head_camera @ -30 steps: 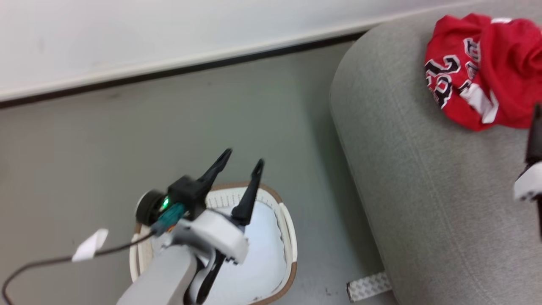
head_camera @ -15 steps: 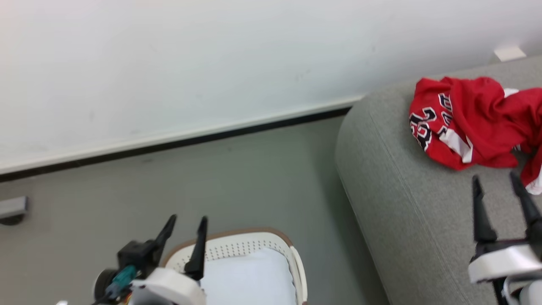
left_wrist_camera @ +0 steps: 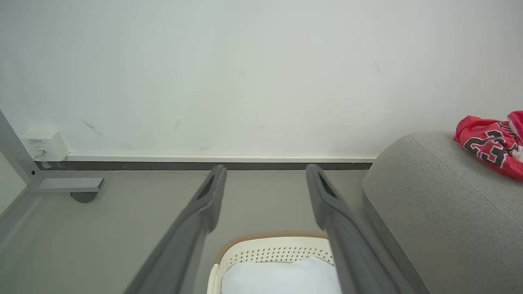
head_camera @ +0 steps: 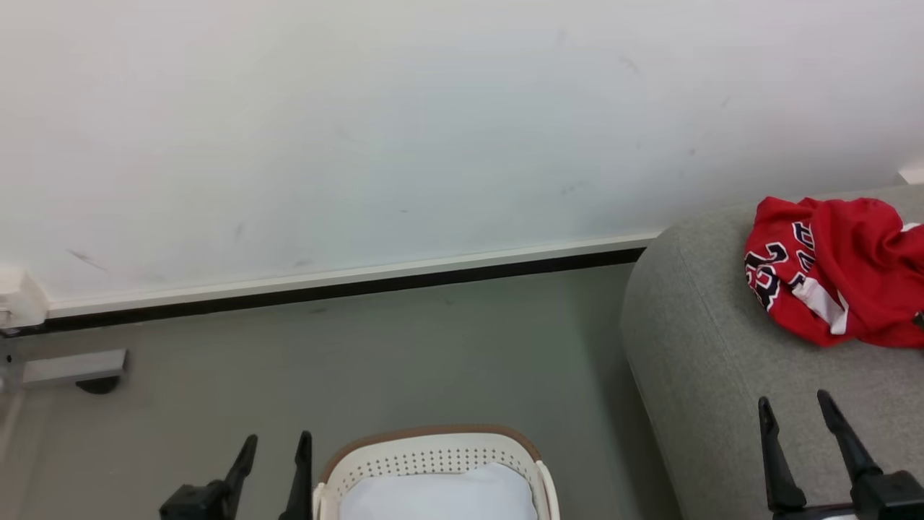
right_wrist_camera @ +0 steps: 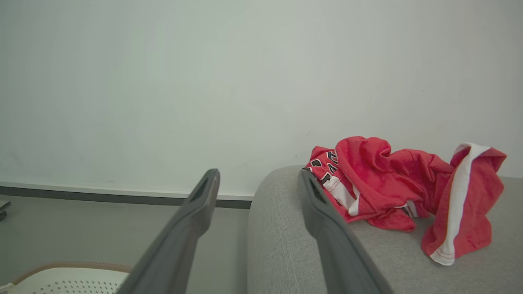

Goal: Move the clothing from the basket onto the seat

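The red jersey lies crumpled on the grey sofa near its rounded left end, its black "23" facing out; it is also the red jersey in the right wrist view and the jersey at the left wrist view's right edge. The cream basket with a brown rim stands on the floor at the bottom, holding a pale white sheet. My left gripper is open and holds nothing, just left of the basket. My right gripper is open above the sofa, short of the jersey.
A white wall with a dark baseboard runs behind the grey floor. A grey metal foot with a caster and a white wall box sit at the far left.
The head camera has tilted up, so basket and grippers sit lower in view. Both arms have drawn back and up; the jersey stays on the sofa.
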